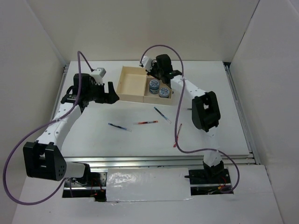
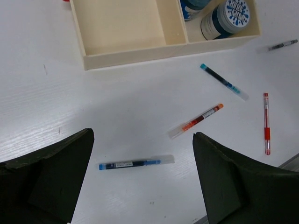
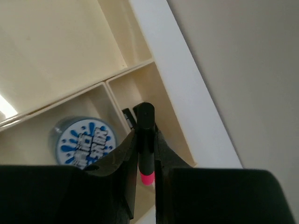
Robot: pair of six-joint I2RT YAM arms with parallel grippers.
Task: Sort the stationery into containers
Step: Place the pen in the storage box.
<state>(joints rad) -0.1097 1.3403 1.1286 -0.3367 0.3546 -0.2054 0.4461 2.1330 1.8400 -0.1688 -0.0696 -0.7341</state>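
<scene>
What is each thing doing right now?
left gripper, open and empty.
right gripper, shut on a highlighter over the tray.
jars, sitting in a small tray compartment.
tray, large section empty.
pens, lying loose on the table.

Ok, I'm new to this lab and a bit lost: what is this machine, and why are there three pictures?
Two robot arms are bolted to a table. One picture looks down from above; the other two come from a camera on each wrist. Five loose pens lie on the table. The left gripper is open and empty. The right gripper holds a black highlighter with a pink end over a small compartment of the wooden tray; the neighbouring compartment holds two jars.
</scene>
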